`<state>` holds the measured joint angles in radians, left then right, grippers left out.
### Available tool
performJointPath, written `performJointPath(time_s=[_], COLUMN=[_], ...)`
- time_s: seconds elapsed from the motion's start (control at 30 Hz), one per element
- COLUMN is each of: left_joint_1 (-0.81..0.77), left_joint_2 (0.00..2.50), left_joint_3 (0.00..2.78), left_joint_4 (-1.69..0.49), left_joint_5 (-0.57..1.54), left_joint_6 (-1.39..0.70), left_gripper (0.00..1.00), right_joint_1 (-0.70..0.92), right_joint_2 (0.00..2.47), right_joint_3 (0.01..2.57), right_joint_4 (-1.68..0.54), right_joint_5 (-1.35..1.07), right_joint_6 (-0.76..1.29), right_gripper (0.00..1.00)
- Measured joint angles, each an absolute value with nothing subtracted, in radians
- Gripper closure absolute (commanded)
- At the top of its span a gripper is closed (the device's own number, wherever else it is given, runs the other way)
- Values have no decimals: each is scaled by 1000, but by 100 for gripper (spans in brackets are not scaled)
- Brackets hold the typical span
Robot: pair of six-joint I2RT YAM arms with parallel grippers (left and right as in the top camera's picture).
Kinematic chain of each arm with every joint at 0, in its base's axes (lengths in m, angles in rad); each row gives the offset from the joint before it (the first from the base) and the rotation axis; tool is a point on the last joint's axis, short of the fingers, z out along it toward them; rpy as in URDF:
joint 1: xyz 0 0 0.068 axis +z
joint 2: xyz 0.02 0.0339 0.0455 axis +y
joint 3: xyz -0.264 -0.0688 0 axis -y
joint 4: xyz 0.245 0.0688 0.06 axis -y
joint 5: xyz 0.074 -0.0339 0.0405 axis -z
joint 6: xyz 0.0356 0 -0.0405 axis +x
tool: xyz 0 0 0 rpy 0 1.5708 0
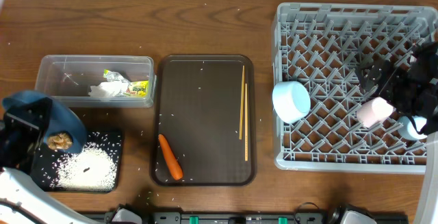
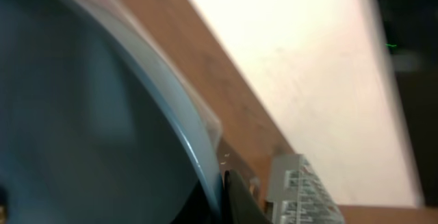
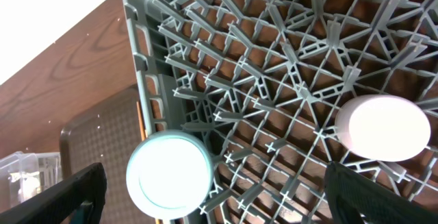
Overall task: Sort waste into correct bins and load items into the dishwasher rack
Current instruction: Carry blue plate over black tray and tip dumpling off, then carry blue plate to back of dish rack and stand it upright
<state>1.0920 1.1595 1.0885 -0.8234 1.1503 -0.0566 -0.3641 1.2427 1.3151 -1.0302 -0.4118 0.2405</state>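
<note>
- The left tool [image 1: 31,129] is clamped on the rim of the large blue plate [image 1: 51,118], holding it tilted above the near-left part of the counter [image 1: 205,25].
- In the left wrist view the plate fills the left side, and one dark finger [image 2: 236,196] sits against its edge.
- A small brown food lump [image 1: 60,140] lies on the plate's lower part, right above the black tray [image 1: 116,138].
- White rice grains [image 1: 85,168] lie heaped in the black tray, and a few loose specks dot the counter around it.
- The clear tub [image 1: 61,66] stands behind the black tray and holds the crumpled wrapper [image 1: 137,87] and the white napkin [image 1: 106,91], which touch each other.
- The dark brown serving tray [image 1: 205,87] sits mid-counter, with the orange carrot [image 1: 170,157] at its near-left corner and the wooden chopsticks [image 1: 243,111] lying lengthwise along its right side.
- The dishwasher rack [image 1: 342,29] fills the right side.
- The white bowl [image 1: 291,101] lies on its side against the rack's left wall.
- The pinkish-white cup [image 1: 375,111] lies among the pegs toward the right.
- The light-blue cup [image 1: 414,127] is near the right wall, partly hidden by the arm.
- The right tool [image 3: 215,176] hangs over the rack with its fingers spread wide, gripping nothing; the bowl and the pinkish-white cup show between them.
</note>
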Motion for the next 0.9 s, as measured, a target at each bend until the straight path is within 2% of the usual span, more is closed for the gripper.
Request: performJointPath(time_s=[0.33, 0.57, 0.77, 0.9], left_joint_1=[1268, 1250, 1093, 863], left_joint_2=[1156, 1155, 1155, 1156], left_joint_3=[902, 902, 902, 907], left_joint_4=[-785, -773, -734, -474], left_joint_5=[1463, 1517, 1525, 1522], left_joint_6=[136, 166, 160, 79], left_gripper=[94, 94, 93, 94], right_joint_1=[-364, -364, -364, -364], right_joint_2=[1243, 1243, 1243, 1243], right_joint_3=[1315, 1315, 1315, 1315], right_joint_4=[-1030, -1028, -1018, -1005], right_joint_5=[-412, -412, -412, -412], right_joint_6=[241, 241, 241, 243], right_gripper=[5, 5, 5, 5])
